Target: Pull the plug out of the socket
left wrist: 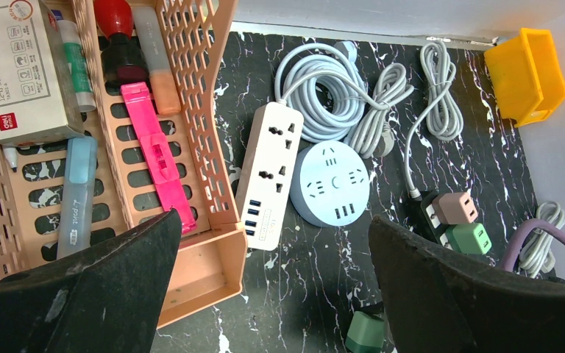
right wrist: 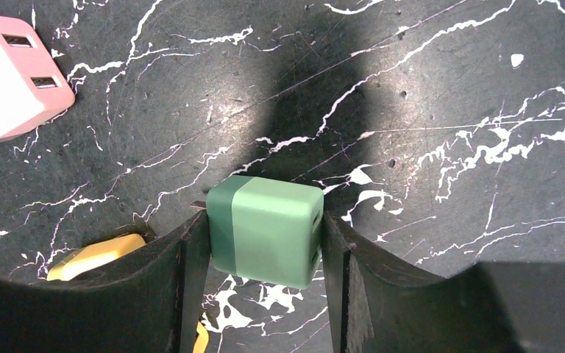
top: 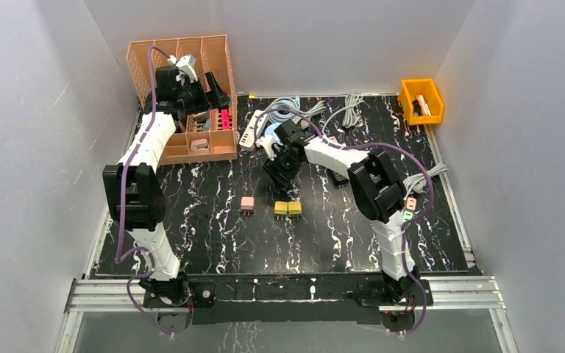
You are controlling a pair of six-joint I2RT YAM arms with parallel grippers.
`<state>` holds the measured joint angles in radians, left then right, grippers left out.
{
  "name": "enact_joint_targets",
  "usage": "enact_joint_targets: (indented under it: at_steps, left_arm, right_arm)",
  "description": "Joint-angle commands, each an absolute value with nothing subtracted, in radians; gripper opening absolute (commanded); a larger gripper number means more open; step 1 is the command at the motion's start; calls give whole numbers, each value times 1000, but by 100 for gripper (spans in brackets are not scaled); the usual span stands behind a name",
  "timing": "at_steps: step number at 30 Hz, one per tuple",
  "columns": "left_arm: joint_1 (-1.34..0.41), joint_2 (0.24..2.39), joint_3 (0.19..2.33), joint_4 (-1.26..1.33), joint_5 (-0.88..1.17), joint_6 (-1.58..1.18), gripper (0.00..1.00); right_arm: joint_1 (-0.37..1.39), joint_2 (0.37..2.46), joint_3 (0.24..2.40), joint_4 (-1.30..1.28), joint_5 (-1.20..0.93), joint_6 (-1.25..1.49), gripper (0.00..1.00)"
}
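Observation:
My right gripper is shut on a green cube plug, one finger on each side of it, over bare black marble mat and apart from any socket. In the top view the right gripper points down at the mat's middle. The plug also shows in the left wrist view. A black power strip at the right holds a pink plug and a green plug. My left gripper is open and empty, high above the organizer's corner.
A white power strip, a round blue socket and coiled grey cables lie at the back. The orange organizer is back left, a yellow bin back right. A pink plug and two yellow plugs lie mid-mat.

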<state>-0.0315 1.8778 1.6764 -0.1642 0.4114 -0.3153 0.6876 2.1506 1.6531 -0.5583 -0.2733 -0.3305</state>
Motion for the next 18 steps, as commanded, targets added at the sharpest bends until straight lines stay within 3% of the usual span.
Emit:
enact_joint_targets:
  at_steps: [1, 9, 18]
  left_arm:
    - [-23, 1857, 1699, -156, 426, -321, 98]
    - [-23, 1841, 1689, -155, 422, -319, 98]
    - [-23, 1813, 1671, -155, 410, -308, 98]
  right_arm:
    - [685, 2162, 1710, -539, -319, -360, 39]
    - [700, 2262, 1901, -515, -416, -423, 33]
    - [729, 2439, 2157, -679, -465, -562, 38]
